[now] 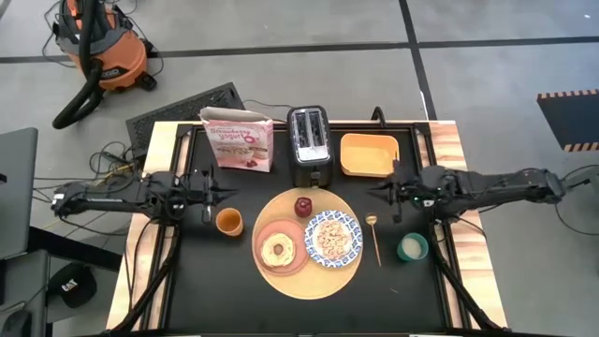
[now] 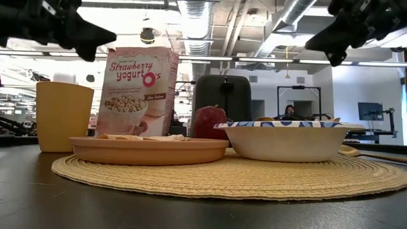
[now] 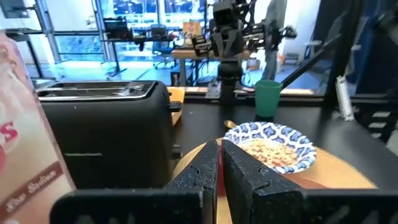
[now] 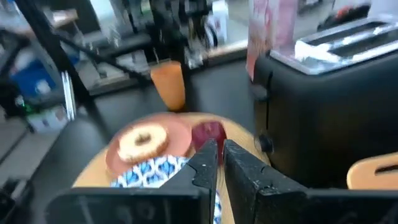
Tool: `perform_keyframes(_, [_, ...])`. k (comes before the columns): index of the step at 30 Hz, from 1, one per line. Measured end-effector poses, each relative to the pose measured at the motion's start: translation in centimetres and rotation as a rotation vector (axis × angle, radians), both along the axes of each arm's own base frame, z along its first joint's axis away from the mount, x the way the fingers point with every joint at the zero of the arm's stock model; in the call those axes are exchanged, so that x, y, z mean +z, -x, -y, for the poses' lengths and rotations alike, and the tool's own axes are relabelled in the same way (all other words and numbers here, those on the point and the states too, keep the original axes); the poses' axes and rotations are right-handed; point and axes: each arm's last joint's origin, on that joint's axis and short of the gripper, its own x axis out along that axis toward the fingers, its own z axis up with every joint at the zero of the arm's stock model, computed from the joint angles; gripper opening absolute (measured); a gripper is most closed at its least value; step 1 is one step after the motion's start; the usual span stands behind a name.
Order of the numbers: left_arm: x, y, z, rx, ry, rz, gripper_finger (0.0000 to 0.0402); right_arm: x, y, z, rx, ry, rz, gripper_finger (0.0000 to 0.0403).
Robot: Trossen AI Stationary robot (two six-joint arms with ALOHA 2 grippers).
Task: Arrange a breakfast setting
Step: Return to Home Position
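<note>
Black tabletop, high view: round woven straw placemat lies between the 2 grippers. On it, the salmon-pink plate [image 1: 264,234] with toasted bread [image 1: 278,250] sits toward the left gripper [image 1: 213,195]. The blue-and-white dish [image 1: 352,225] of cereal [image 1: 331,240] sits toward the right gripper [image 1: 379,194]. Red apple [image 1: 303,206] sits between them. Golden spoon [image 1: 374,240] lies beside the placemat, nearest the right gripper. Both grippers hang raised, fingers narrowed to a slit, empty.
</note>
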Motion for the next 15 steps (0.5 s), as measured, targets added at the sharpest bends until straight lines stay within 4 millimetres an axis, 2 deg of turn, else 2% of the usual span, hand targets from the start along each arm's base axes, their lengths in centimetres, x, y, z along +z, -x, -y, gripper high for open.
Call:
perform_keyframes(7, [-1.8, 1.2, -0.2, 0.000, 0.054, 0.050, 0.0006, -1.4, 2.0, 0.0, 0.003, 0.004, 0.185, 0.0047])
perform_keyframes(15, [-2.9, 2.2, -0.1, 0.001, 0.067, 0.096, 0.0006, -3.2, 4.5, 0.3, -0.046, 0.040, 0.344, 0.0044])
